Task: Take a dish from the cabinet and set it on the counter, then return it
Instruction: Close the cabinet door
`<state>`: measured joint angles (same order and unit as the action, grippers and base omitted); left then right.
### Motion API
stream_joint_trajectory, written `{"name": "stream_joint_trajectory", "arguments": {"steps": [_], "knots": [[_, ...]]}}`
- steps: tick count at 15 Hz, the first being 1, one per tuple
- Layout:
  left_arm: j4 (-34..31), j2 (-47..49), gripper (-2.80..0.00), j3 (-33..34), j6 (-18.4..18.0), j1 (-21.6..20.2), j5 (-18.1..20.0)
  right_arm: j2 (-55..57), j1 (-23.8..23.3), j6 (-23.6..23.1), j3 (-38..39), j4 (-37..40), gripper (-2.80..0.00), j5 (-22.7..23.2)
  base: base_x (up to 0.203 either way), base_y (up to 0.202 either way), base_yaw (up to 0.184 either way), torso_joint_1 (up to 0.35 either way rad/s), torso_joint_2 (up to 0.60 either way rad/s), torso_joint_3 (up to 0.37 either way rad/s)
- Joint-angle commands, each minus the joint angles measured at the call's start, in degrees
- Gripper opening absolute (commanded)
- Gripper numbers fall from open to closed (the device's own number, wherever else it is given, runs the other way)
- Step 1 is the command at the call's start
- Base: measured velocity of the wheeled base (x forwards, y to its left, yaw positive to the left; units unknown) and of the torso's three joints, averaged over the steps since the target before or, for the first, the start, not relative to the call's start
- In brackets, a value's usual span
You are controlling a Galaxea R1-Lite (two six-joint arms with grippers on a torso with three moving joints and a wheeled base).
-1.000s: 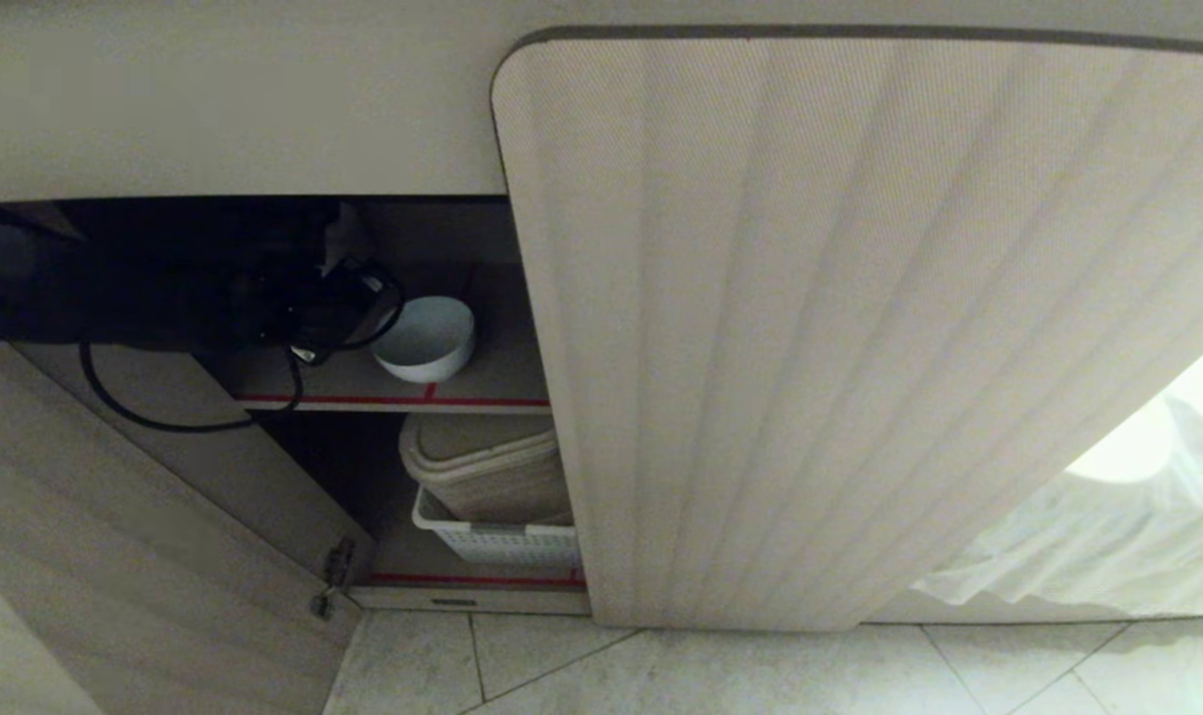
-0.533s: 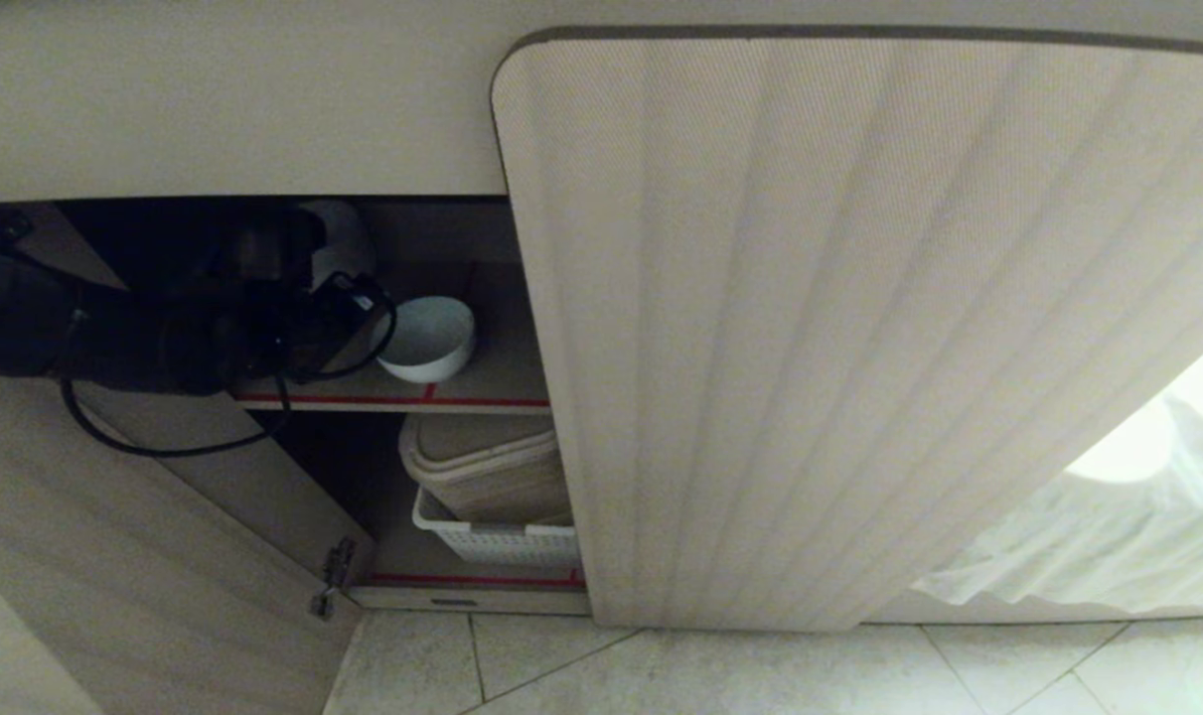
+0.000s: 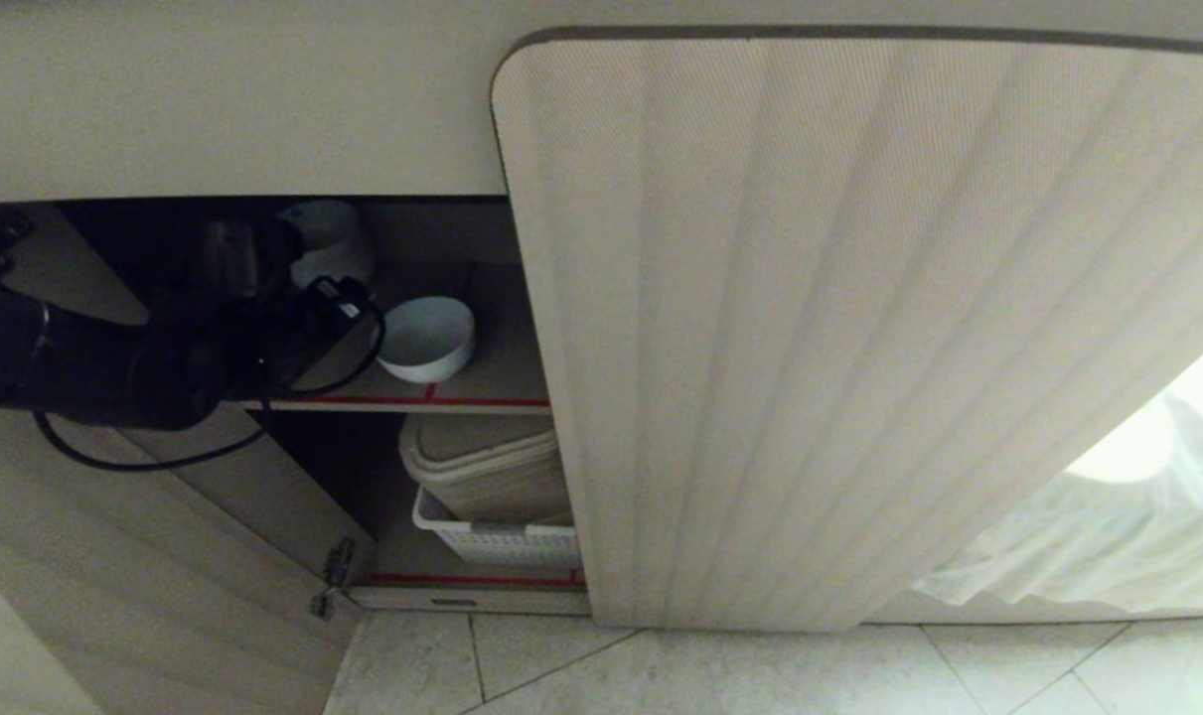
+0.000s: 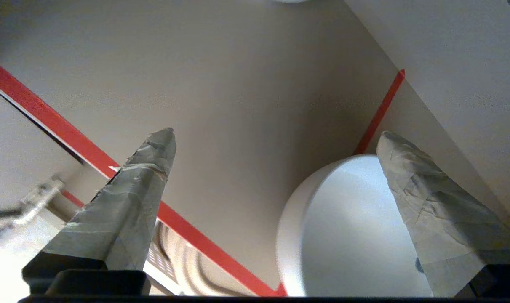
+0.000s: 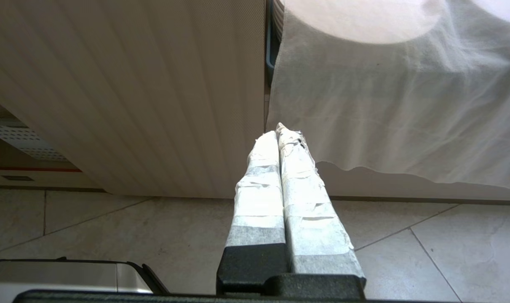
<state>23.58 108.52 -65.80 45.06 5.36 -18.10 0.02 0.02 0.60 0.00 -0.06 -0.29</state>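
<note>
Dish (image 3: 425, 339) stands upright on the upper shelf (image 3: 482, 382) of the cabinet (image 3: 839, 328), near the red-striped front edge, just beside the shut fluted door. In the head view the left arm (image 3: 94, 367) reaches in from the left through the open side of the cabinet; its gripper is hidden behind the wrist and cabling, close to the dish. A basket (image 3: 497, 541) holding a beige bin (image 3: 487, 467) sits on the lower shelf, and a white pot (image 3: 328, 238) stands at the back of the upper one. In the left wrist view the left gripper (image 4: 276, 139) is spread wide and holds nothing; one finger (image 4: 427, 202) stands in front of the dish (image 4: 347, 235), whether touching it cannot be told. In the right wrist view the right gripper (image 5: 280, 132) hangs above the floor tiles (image 5: 111, 235) with its fingers pressed together, empty, in front of the fluted door and a white cloth (image 5: 389, 109).
</note>
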Motion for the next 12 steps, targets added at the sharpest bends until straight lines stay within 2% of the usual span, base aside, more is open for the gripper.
{"name": "stream_joint_trajectory", "arguments": {"steps": [1,9,10,12], "knots": [[3.10,-1.44,0.00,3.05,-1.32,0.08,-0.24,0.05,-0.02,0.02,0.00,-0.03,-2.80,-0.02,0.000,0.000,0.000,0.000,0.00,0.000],[4.83,-4.28,0.00,6.92,-1.55,0.00,-0.44,-0.02,-0.02,0.02,0.00,-0.03,-2.80,0.03,0.000,0.000,0.000,0.000,0.00,0.000],[5.54,-4.37,-2.80,7.34,-1.59,0.03,-0.36,-0.02,-0.02,0.02,0.00,-0.03,-2.80,0.03,0.000,0.000,0.000,0.000,0.00,0.000],[5.95,-4.63,-2.80,8.06,-1.82,0.08,-0.37,-0.02,0.03,0.02,0.00,-0.03,-2.80,0.03,0.000,0.000,0.000,0.000,0.00,0.000]]}}
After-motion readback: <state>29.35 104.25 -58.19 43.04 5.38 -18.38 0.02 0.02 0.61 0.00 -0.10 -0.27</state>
